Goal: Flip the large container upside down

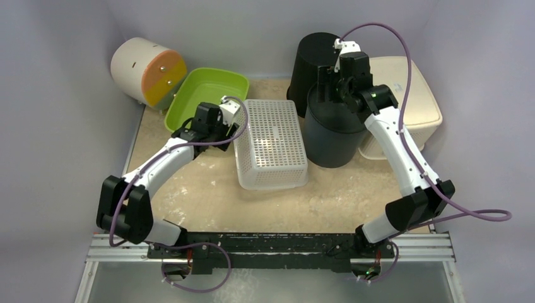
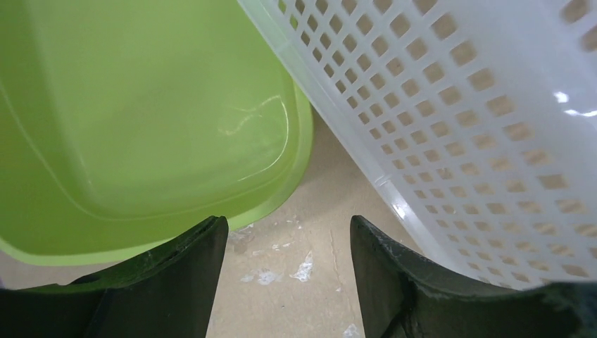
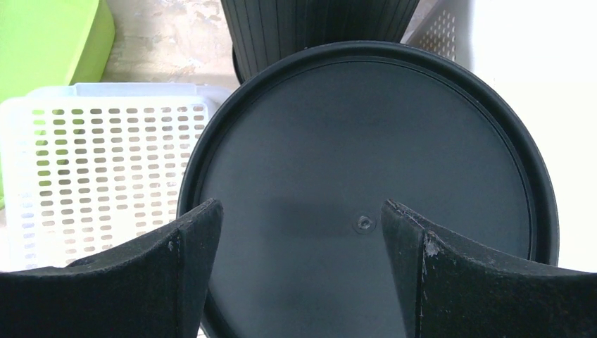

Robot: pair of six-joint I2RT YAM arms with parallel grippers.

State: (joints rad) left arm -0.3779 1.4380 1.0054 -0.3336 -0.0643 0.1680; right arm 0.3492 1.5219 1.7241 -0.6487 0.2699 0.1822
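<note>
My right hand hangs spread wide over the large black container, gripping nothing. The container stands on the counter with its flat round base facing up, just beside the white basket and in front of a second black bin. A beige box sits on its other side. My left hand is open too and empty, low between the tilted green tub and the basket's perforated wall.
</note>
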